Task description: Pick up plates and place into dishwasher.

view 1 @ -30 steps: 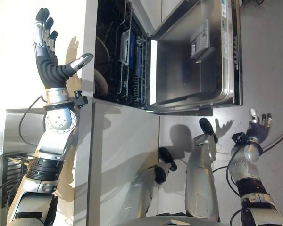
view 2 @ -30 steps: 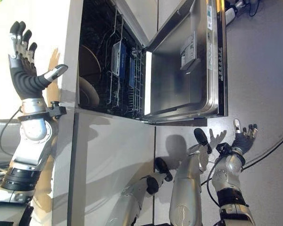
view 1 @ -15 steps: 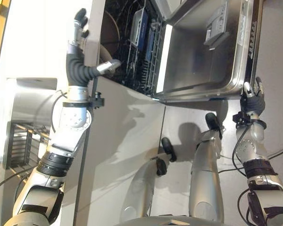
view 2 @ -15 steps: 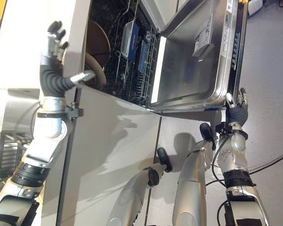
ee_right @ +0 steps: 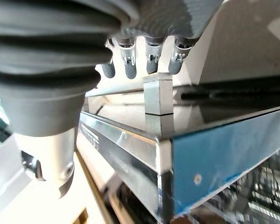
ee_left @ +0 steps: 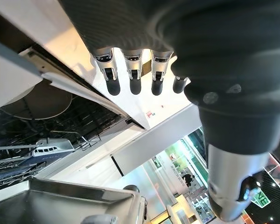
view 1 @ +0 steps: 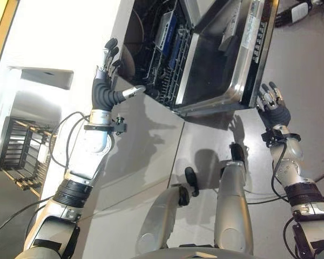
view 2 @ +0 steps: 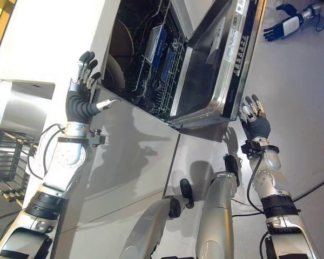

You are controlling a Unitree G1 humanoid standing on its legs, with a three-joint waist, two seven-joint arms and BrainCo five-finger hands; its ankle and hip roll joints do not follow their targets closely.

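At the far left a dark wire rack [view 1: 19, 154] sits in a recess of the white table [view 1: 54, 38]. The left hand [view 1: 109, 81] is raised over the table's front edge, just beside the left side of the dishwasher [view 1: 167, 48] opening, arm reaching up from the lower left. Its fingers [ee_left: 133, 77] are straight and spread, the thumb stretched sideways toward the opening, and they hold nothing.

A plate [view 2: 116, 73] stands on edge at the left of the dishwasher's interior, near the thumb but apart from it; in the left wrist view its round dark form [ee_left: 37, 105] lies inside the opening, past the fingertips. Wire racks with blue and grey inserts [view 1: 170, 35] fill the middle of the cavity.

To the right, the dishwasher door [view 1: 227, 59] hangs open, its steel inner face turned toward the racks. The right hand [view 1: 272, 105] is held up near the door's lower outer corner, not clearly touching it, palm facing the door and forearm rising from the lower right. Its fingers [ee_right: 151, 58] are straight and loosely fanned, empty; in the right wrist view the door's edge [ee_right: 158, 135] lies close beyond the fingertips.

At the upper right, another robot's dark hand [view 2: 283, 24] shows above the grey floor [view 2: 308, 97].
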